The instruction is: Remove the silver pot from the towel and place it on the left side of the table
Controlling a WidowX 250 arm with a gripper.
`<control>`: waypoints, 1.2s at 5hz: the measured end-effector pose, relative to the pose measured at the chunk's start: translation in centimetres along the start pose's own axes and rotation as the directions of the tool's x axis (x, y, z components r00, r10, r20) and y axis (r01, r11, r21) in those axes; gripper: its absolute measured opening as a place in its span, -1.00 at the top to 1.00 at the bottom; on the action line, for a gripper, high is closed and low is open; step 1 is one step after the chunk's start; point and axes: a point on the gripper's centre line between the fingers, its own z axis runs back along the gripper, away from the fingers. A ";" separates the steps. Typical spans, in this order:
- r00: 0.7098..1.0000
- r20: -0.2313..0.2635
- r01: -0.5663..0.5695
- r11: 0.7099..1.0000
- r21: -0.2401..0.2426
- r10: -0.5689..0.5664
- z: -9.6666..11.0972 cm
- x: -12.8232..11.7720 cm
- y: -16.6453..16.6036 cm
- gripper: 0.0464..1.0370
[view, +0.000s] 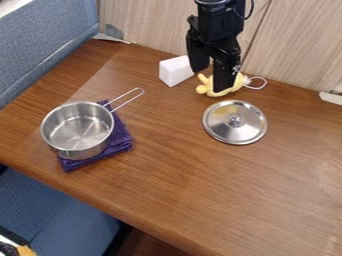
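in the camera view, the silver pot (pixel 79 127) stands upright on the folded purple towel (pixel 119 142), partly past its edge, at the left of the wooden table (pixel 200 185), its wire handle (pixel 127 98) angled toward the upper right. the gripper (pixel 209 81) hangs well apart from it, fingers spread, above what looks like a yellow toy (pixel 208 91), partly hidden, between a white block (pixel 175 71) and a round metal lid (pixel 235 131).

Gap between pot (pixel 79 130) and lid (pixel 234 122), block (pixel 176 70) behind
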 end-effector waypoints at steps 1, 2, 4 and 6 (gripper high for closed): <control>1.000 -0.027 0.000 1.000 -0.021 0.000 -1.1 -0.3 -0.2 -0.93; 0.999 -0.050 0.018 0.998 -0.060 -0.021 -2.0 -2.4 -0.1 -0.93; 0.997 -0.079 -0.008 1.000 0.016 0.009 -0.2 -5.2 0.6 -0.93; 0.979 -0.125 -0.150 0.984 0.092 0.161 0.7 -10.4 0.5 -0.93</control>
